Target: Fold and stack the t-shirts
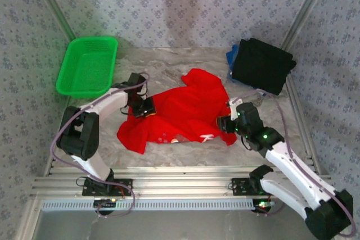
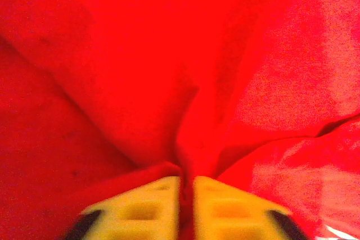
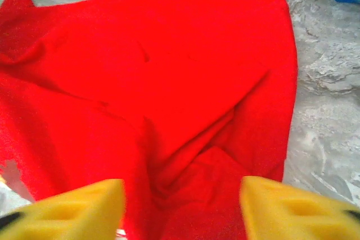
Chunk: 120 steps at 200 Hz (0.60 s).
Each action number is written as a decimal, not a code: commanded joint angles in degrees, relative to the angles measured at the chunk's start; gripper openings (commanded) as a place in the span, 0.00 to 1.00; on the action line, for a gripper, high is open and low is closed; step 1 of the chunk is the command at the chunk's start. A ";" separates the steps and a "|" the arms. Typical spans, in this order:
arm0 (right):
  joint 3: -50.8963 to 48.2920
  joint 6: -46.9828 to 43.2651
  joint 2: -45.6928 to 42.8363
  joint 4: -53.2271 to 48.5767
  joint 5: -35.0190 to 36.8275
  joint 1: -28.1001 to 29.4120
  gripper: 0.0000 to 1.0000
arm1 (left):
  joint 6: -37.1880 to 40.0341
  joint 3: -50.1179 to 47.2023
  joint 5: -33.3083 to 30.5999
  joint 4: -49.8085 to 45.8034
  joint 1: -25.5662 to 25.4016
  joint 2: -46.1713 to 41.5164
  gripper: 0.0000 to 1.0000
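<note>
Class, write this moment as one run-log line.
left gripper: shut on red t-shirt | right gripper: open over it | black t-shirt: folded

Grey marbled worktop (image 1: 169,66). Across the middle, spread crumpled toward the near edge, red t-shirt (image 1: 185,111), a bit of white print showing at its near hem. At the far left corner, green basket (image 1: 84,68). At the far right corner, folded blue t-shirt (image 1: 231,55) under a folded black t-shirt (image 1: 261,66), apart from the red one.
</note>
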 commanded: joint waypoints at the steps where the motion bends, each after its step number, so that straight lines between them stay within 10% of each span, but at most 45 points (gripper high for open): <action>1: 4.36 8.70 -3.27 -4.27 -3.61 -3.47 0.78 | -2.74 -0.60 -1.40 0.17 0.16 -4.73 0.40; 43: 20.02 9.24 20.05 -16.33 -21.09 -16.06 0.78 | -3.96 3.19 -2.33 -7.11 1.49 -11.65 0.67; 120: 28.23 4.08 44.67 -16.38 -30.57 -7.94 0.76 | -7.36 -10.41 -0.57 -22.35 2.80 -25.95 0.70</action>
